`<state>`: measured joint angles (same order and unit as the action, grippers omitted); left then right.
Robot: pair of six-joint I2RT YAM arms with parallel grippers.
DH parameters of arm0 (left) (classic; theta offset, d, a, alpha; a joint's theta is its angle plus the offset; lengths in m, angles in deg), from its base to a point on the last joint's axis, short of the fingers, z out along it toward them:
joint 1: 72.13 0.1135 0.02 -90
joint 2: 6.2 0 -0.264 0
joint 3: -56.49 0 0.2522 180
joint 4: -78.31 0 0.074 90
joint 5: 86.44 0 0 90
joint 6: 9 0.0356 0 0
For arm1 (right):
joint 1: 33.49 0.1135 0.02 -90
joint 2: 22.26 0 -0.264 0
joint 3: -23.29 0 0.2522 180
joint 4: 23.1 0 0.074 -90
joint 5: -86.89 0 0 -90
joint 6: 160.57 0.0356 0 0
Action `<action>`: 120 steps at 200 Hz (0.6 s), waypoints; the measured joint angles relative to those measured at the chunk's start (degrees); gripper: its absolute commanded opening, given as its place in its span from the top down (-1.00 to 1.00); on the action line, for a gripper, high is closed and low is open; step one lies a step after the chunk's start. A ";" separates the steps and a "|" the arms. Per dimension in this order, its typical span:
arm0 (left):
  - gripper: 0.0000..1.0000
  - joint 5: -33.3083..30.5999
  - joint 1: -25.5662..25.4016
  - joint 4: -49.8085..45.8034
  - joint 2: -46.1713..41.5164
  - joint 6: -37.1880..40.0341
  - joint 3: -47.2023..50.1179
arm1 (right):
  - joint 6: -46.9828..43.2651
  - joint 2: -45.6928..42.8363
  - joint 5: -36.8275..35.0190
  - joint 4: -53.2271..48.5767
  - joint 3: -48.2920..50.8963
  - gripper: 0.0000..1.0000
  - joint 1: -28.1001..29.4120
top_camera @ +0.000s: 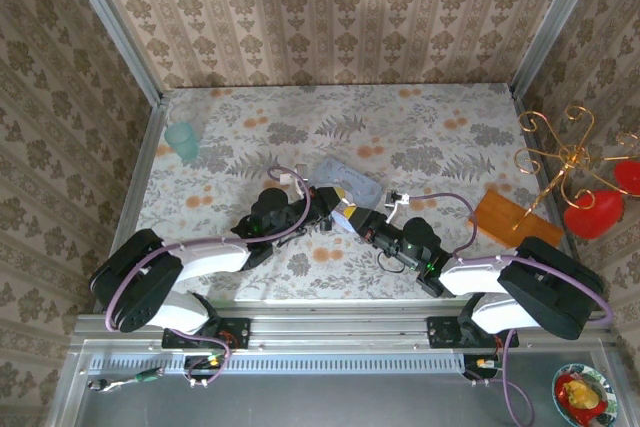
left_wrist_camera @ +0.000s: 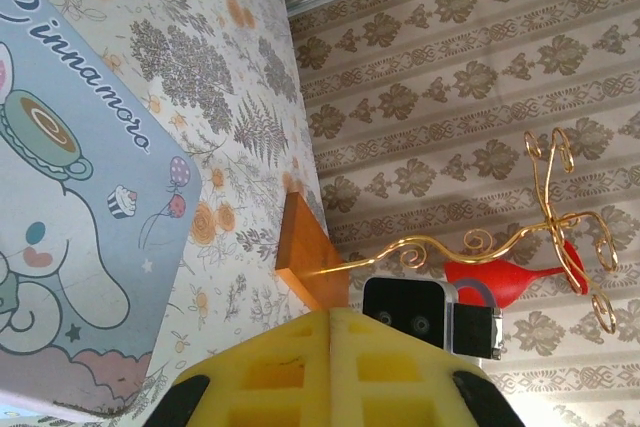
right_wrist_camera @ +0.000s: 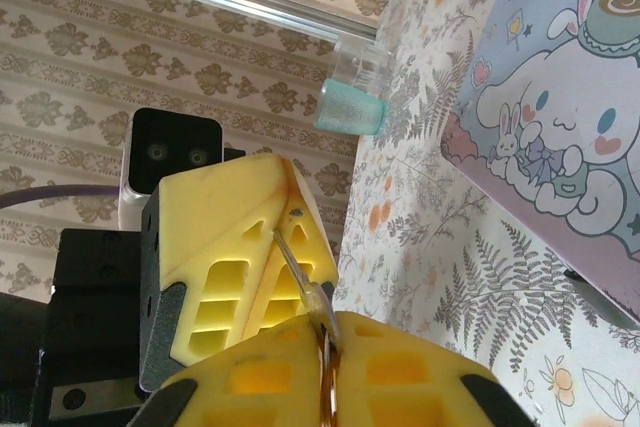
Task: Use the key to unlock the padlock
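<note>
The right end effector [right_wrist_camera: 328,325] is clamped on the key [right_wrist_camera: 297,267], and a brass-coloured ring [right_wrist_camera: 327,382] shows in the seam between its yellow pads. The thin silvery blade slants up and away from its tips. Just ahead it meets the left end effector [left_wrist_camera: 330,322], and the two stand tip to tip. The left one's yellow fingers [left_wrist_camera: 270,372] are pressed together along their seam. A small dark spot [right_wrist_camera: 297,212] sits where the blade touches them; whether that is the padlock I cannot tell.

A pale blue cartoon tin [top_camera: 350,183] lies flat just beyond the meeting tips on the floral worktop [top_camera: 440,137]. It is to the right of the right end effector and to the left of the left one. Farther ahead of the left end effector stands a wood block [left_wrist_camera: 305,247] carrying a gold wire stand [left_wrist_camera: 480,242], with a red piece [left_wrist_camera: 505,277] hanging from it. Far ahead of the right end effector, near the back wall, stands a teal cup [right_wrist_camera: 350,107].
</note>
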<state>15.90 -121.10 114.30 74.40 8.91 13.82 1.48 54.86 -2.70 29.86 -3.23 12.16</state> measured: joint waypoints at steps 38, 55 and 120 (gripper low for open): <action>1.00 -0.04 0.35 -0.04 0.39 0.02 0.02 | -0.07 0.52 0.00 -0.17 0.00 1.00 0.04; 1.00 -0.02 0.48 -0.28 0.39 0.04 0.02 | -0.26 0.50 -0.02 -0.81 -0.07 1.00 0.17; 0.35 1.42 3.30 -4.81 -0.83 3.78 0.02 | -4.04 -2.95 0.00 -9.01 -0.57 1.00 0.74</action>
<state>17.32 -117.80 109.50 73.57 12.69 13.84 -2.56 51.91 -2.70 20.85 -3.79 12.90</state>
